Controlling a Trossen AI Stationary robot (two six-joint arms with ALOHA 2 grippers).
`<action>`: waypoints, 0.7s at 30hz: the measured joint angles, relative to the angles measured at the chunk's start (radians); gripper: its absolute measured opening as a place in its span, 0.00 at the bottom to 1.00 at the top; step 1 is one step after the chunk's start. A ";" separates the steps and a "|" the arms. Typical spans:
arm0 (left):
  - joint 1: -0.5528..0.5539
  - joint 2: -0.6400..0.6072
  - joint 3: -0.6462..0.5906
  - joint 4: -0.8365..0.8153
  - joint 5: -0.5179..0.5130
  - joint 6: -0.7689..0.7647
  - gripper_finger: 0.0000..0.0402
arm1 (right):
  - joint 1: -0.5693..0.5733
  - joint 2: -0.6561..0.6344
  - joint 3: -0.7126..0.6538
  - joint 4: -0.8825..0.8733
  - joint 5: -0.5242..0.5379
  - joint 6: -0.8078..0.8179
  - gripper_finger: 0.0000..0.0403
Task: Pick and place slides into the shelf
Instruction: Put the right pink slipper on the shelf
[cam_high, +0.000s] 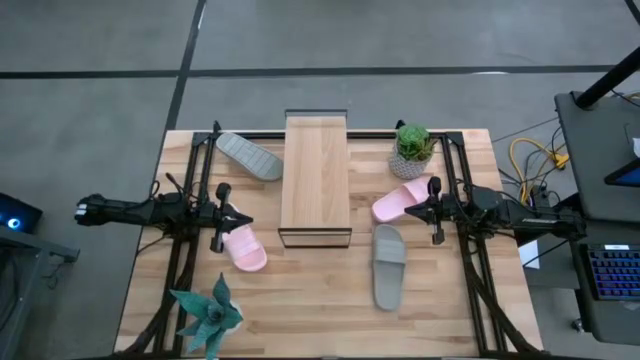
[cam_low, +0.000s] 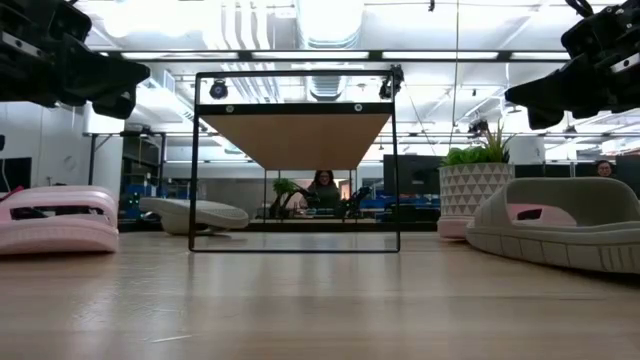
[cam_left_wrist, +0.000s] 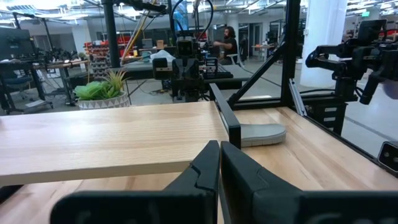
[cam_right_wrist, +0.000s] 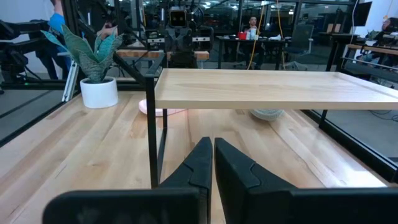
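The shelf, a light wood plank on a thin black frame, stands at the table's middle. One grey slide lies sole-up at the far left, and a pink slide lies near the shelf's near left corner. A second pink slide lies right of the shelf, with a second grey slide nearer the front. My left gripper hovers shut and level left of the shelf, above the pink slide. My right gripper hovers shut and level at the shelf's right, facing it.
A green plant in a white patterned pot stands at the far right of the shelf. A teal plant stands at the near left corner. Black arm frames run along both table sides. Bare wood lies in front of the shelf.
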 joint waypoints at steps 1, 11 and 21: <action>0.000 0.000 0.000 0.000 -0.001 0.001 0.00 | 0.000 0.000 0.000 0.000 0.000 0.000 0.02; 0.000 0.000 0.000 0.000 -0.002 -0.004 0.00 | 0.000 0.000 0.000 0.000 0.000 0.000 0.02; 0.000 0.000 0.000 0.017 -0.002 -0.005 0.00 | 0.000 0.000 0.000 0.027 0.000 -0.001 0.02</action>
